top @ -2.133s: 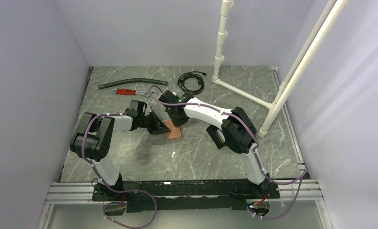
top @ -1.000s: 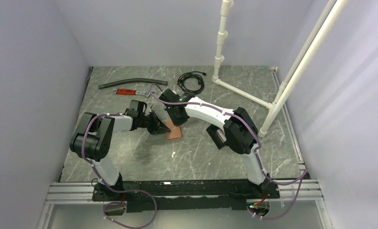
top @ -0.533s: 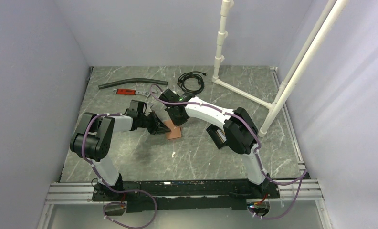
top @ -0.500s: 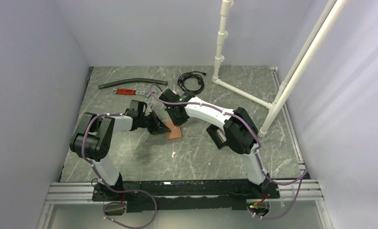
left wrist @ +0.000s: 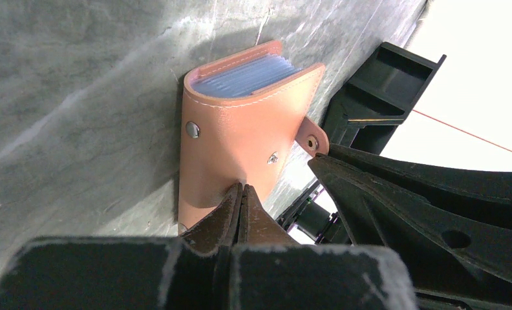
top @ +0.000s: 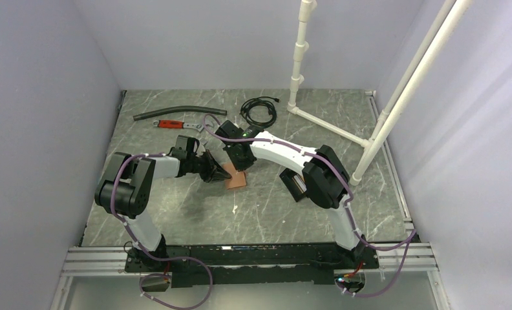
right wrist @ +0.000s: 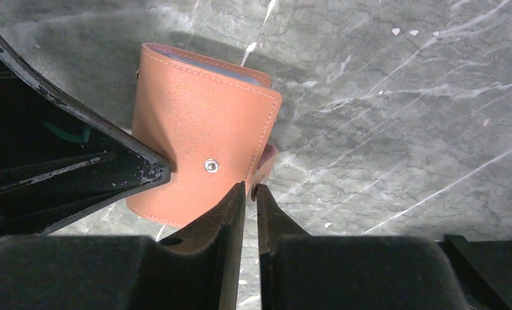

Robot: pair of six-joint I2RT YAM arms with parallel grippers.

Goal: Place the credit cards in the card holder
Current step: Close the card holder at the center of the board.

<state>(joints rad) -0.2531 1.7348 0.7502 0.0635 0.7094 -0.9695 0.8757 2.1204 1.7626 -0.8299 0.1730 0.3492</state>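
A tan leather snap wallet [top: 236, 180] lies mid-table between both grippers. My left gripper [left wrist: 240, 188] is shut, its tips pressed on the wallet's cover [left wrist: 240, 142] with nothing between them. My right gripper [right wrist: 249, 187] is shut to a thin slit on the wallet's snap tab [right wrist: 267, 159] at the wallet's [right wrist: 202, 129] edge. Thin bluish layers [left wrist: 245, 74] show at the wallet's open end; I cannot tell whether they are credit cards. The black card holder [top: 295, 188] sits right of the wallet, mostly under my right arm, and its corner [left wrist: 386, 84] shows in the left wrist view.
At the back of the table lie a black hose [top: 179, 113], a red-handled tool [top: 170, 123] and a coiled black cable [top: 258, 111]. A white pipe frame [top: 334, 127] stands at the back right. Walls close in left, right and behind.
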